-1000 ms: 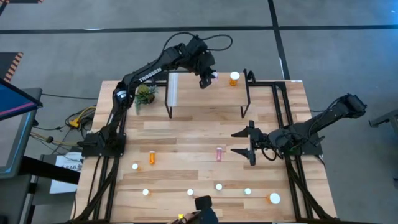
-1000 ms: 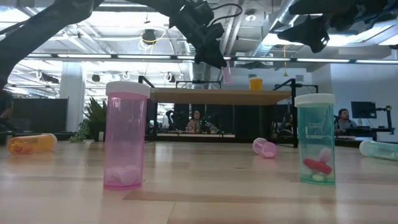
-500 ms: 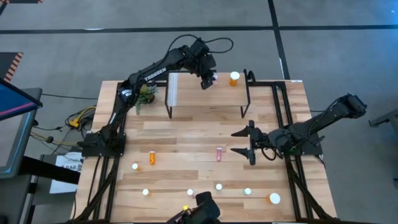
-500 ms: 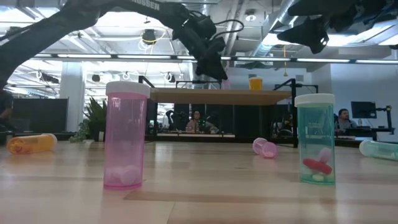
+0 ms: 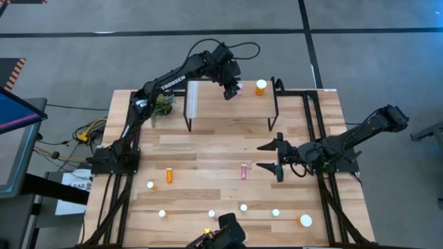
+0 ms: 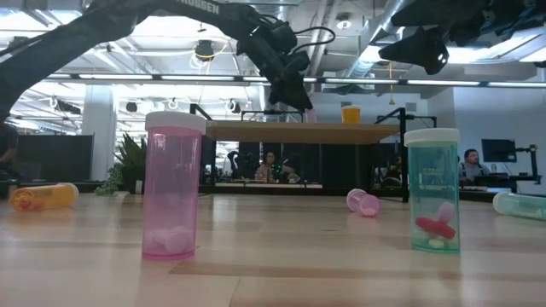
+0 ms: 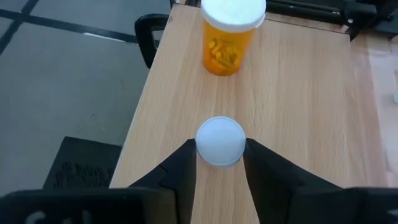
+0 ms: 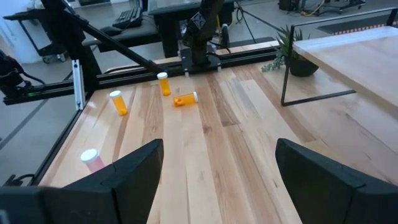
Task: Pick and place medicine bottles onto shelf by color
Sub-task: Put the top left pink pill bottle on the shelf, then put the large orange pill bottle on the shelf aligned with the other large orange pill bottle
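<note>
My left gripper (image 5: 234,88) reaches over the shelf (image 5: 228,104) and is shut on a small pink medicine bottle (image 6: 310,115) with a white cap. An orange bottle (image 7: 228,37) stands upright on the shelf just beyond it. My right gripper (image 5: 275,157) hovers open over the table's right middle with nothing between its fingers. More bottles are on the table below: a pink one (image 5: 243,170) and an orange one (image 5: 169,175) lying down, and several upright near the front edge. My left gripper pinches the pink bottle at its white cap (image 7: 220,141), one finger (image 7: 183,171) on each side of it. The fingers come slanting down from the table's left and near side. The bottle is upright, its base down at the shelf top.
A small potted plant (image 5: 162,105) sits left of the shelf, beside the pale strip (image 5: 192,99) at its end. A large orange bottle (image 5: 305,221) stands at the front right. Black frame rails (image 5: 315,117) run along the table's right side.
My left gripper has come down toward the shelf with the pink bottle, which stayed upright. The bottle was held clear above the shelf and is now down at its top, next to the orange bottle.
</note>
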Tool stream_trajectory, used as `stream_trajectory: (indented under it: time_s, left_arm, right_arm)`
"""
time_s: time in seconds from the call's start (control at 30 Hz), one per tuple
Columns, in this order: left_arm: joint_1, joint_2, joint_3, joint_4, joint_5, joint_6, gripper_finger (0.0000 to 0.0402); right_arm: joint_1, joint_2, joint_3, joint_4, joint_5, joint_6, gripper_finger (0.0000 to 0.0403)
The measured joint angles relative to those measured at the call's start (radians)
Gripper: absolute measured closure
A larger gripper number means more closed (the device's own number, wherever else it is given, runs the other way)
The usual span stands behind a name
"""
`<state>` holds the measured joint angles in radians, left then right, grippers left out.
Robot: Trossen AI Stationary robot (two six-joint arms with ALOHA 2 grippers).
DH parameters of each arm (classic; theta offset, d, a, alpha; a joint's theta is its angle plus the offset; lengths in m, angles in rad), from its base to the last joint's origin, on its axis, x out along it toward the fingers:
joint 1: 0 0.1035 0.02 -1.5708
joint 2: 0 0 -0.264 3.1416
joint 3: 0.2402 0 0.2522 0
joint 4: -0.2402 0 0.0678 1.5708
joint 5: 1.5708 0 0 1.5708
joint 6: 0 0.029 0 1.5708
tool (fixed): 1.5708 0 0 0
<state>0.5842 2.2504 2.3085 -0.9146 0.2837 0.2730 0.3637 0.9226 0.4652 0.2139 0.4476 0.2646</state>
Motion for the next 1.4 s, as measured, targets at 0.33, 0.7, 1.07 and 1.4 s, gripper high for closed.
stream_trajectory:
  time_s: [0.33,0.7,1.07,1.4]
  left_arm:
    - [-0.001,0.006,-0.004,-0.002,-0.042,-0.007,0.0225]
    - [0.004,-0.047,0.035,-0.22,-0.164,0.068,0.0209]
    - [-0.051,-0.27,-0.05,-0.297,-0.165,0.048,0.0244]
    - [-0.165,-0.667,-0.446,0.077,-0.136,-0.014,0.0272]
  right_arm:
    - [0.0,0.0,0.0,0.0,0.0,0.008,0.0072]
    - [0.0,0.0,0.0,-0.027,0.0,0.032,0.0072]
    - [0.005,0.0,0.039,-0.192,0.04,0.252,0.0072]
    - [0.118,0.076,0.423,-0.688,0.045,0.306,0.0072]
